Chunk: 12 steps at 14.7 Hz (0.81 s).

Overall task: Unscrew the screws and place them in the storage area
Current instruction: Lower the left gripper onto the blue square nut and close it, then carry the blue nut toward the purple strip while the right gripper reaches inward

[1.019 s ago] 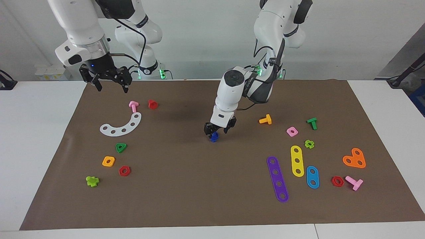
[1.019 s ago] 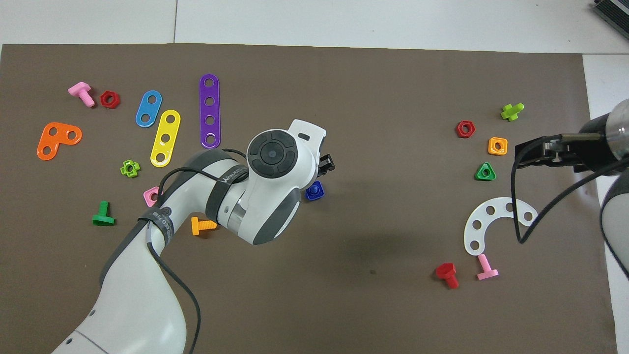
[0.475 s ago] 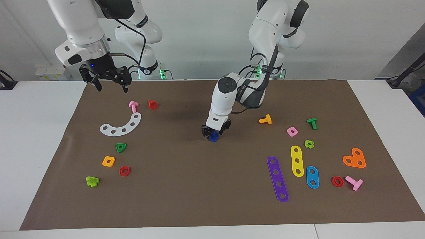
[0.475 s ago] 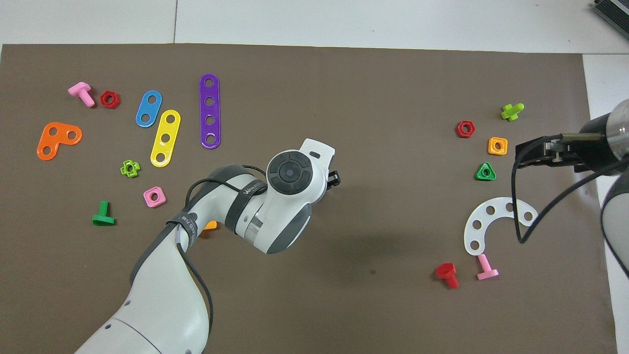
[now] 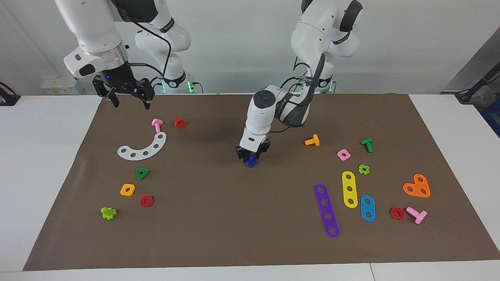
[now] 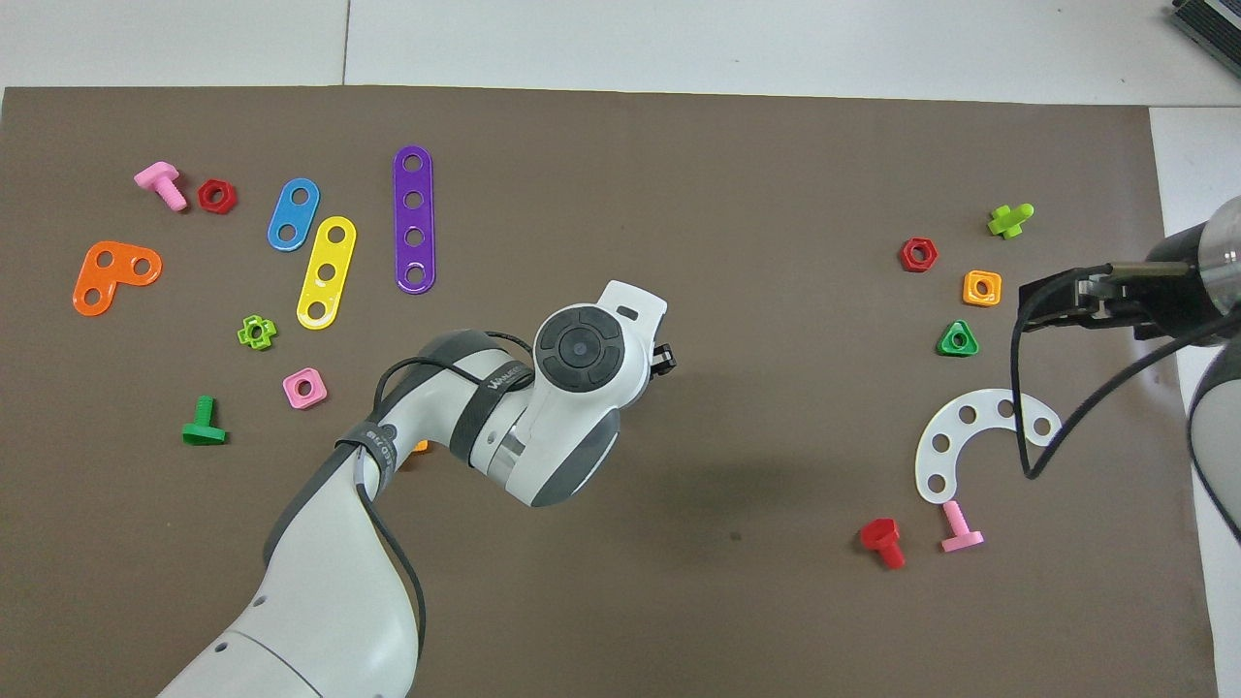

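The small blue bolt point(image 5: 250, 161) stands on the brown mat point(image 5: 250, 218) near its middle. My left gripper point(image 5: 252, 155) is down right over the bolt, which shows just under its tips. In the overhead view the left wrist hides the bolt, and only a black tip of the left gripper point(image 6: 662, 357) shows. The storage area lies toward the right arm's end, around the white curved strip point(image 5: 142, 149) point(image 6: 970, 441), with a green nut point(image 5: 142, 173), an orange nut point(image 5: 127, 189) and a red nut point(image 5: 146, 201). My right gripper point(image 5: 131, 99) point(image 6: 1026, 308) waits open above that end.
A pink bolt point(image 5: 157, 125) and a red bolt point(image 5: 179, 122) lie by the white strip, and a lime cross piece point(image 5: 108, 212) beside the nuts. Toward the left arm's end lie an orange bolt point(image 5: 312, 140), purple point(image 5: 326, 210), yellow and blue strips, and other small parts.
My left gripper has come down onto the blue bolt and shifted slightly toward the right arm's end, its wrist turning. The right arm has not moved.
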Each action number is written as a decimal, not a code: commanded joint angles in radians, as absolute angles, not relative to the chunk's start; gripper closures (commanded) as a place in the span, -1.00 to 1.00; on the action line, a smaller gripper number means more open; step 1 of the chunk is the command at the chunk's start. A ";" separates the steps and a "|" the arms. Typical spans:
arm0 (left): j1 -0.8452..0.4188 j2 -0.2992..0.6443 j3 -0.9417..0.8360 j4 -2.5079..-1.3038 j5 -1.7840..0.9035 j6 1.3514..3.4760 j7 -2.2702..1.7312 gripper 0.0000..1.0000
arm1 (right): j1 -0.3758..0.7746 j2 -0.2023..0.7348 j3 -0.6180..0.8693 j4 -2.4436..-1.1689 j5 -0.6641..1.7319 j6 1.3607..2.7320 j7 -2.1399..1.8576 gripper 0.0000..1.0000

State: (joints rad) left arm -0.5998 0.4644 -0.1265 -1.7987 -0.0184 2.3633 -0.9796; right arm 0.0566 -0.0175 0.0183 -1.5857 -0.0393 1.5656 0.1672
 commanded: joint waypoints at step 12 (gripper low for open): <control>-0.621 0.448 -0.106 -1.793 0.084 2.344 -0.986 -0.31 | 0.041 -0.021 0.023 -1.591 -0.028 1.554 0.143 -1.00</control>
